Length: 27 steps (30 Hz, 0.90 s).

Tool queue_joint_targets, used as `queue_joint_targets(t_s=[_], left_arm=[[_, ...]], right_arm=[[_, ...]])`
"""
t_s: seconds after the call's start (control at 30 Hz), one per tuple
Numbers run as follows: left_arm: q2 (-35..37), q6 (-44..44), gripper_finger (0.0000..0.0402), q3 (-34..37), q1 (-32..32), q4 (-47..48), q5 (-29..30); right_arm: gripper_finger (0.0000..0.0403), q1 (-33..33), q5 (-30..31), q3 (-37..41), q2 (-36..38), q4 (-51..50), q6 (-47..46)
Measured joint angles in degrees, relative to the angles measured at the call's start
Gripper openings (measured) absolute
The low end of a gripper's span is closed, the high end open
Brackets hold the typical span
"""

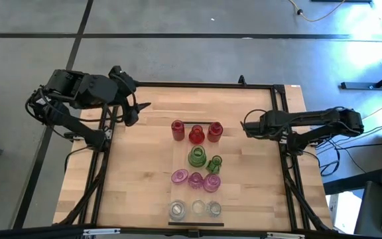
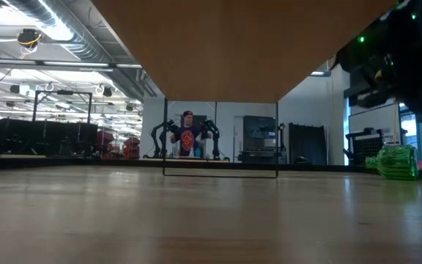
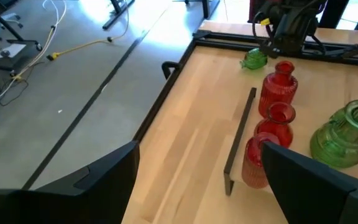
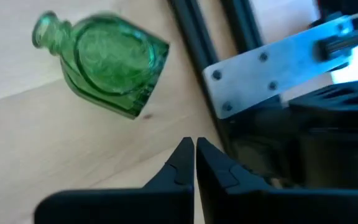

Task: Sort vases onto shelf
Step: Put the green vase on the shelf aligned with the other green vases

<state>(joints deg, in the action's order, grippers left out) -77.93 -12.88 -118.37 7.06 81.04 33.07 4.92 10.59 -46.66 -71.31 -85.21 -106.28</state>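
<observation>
Vases grouped by colour on shelf; one green vase toppled on surface beside closed, empty right hand; left hand open, parked.

Vases in rows on the shelf, mid-table.

11 vases stand colour-sorted on the shelf; 1 green vase lies toppled off it.

floor: grey concrete, dark seams
cable: yellow, at 10 o'clock
ceiling lights: bright strip, 10 o'clock
</observation>
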Motion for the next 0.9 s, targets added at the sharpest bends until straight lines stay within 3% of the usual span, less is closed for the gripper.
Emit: queue_joint_targets(t_s=[0.17,0.33,0.63,0.9], left_arm=[[0.0,0.0,0.0330,0.0,0.0,0.0,0.0],[0.0,0.0,0.0330,0.0,0.0,0.0,-0.4],[0.0,0.0,0.0330,0.0,0.0,-0.1,-1.3],[0.0,0.0,0.0330,0.0,0.0,-0.1,-1.3]], right_arm=[[0.0000,0.0,-0.4,4.8,-0.1,7.3,-2.7],[0.0000,1.7,3.6,4.2,-1.4,4.9,-7.9],[0.0000,7.2,4.6,4.1,-4.3,7.3,-5.8],[0.0001,12.6,7.8,4.0,-4.4,17.3,0.3]])
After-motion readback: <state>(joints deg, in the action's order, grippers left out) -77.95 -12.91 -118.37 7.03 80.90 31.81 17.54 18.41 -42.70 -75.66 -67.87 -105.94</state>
